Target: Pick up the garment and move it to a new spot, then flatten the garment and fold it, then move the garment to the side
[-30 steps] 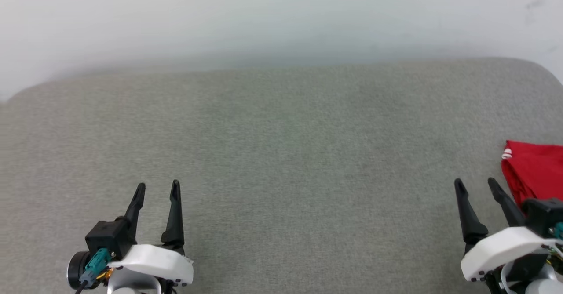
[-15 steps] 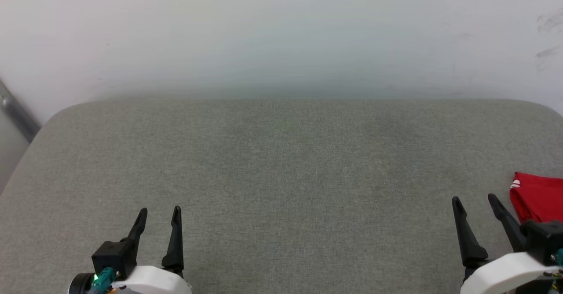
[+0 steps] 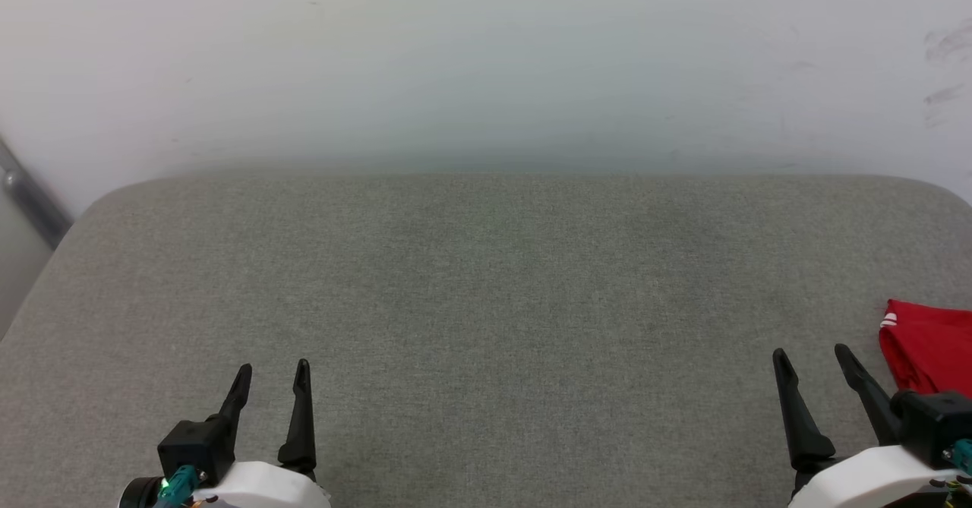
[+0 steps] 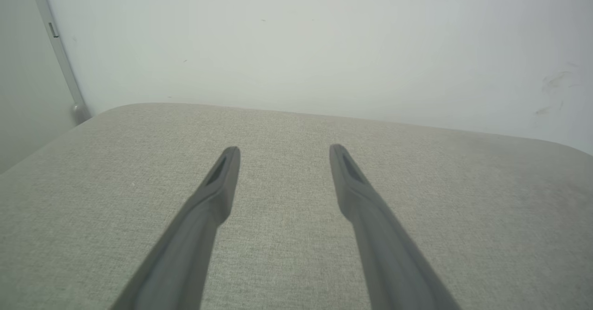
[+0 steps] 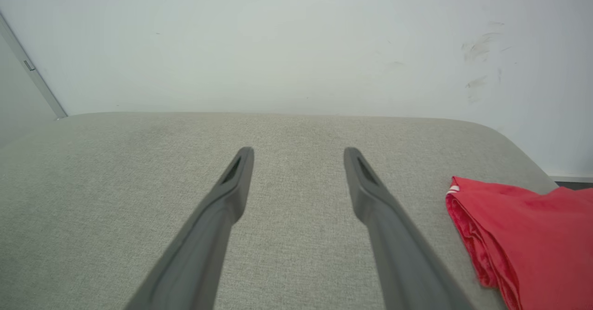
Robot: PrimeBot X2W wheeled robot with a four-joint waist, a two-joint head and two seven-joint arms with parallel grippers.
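The garment (image 3: 928,345) is a folded red shirt with a bit of white striped trim, lying at the far right of the grey cushioned surface (image 3: 486,288); it also lies at the right in the right wrist view (image 5: 523,236). My right gripper (image 3: 809,354) stands open just left of it, not touching it, with nothing between its fingers (image 5: 299,151). My left gripper (image 3: 273,367) is open and empty at the lower left, above bare fabric (image 4: 283,148).
A pale wall (image 3: 486,60) rises right behind the surface's rounded far edge. A grey metal strip (image 3: 23,193) runs down the wall at the left. The surface's right edge drops away just beyond the garment (image 5: 533,161).
The head camera has tilted up, so the surface and garment sit lower in the picture. Both grippers stay open and have shifted a little, the right one also rising.
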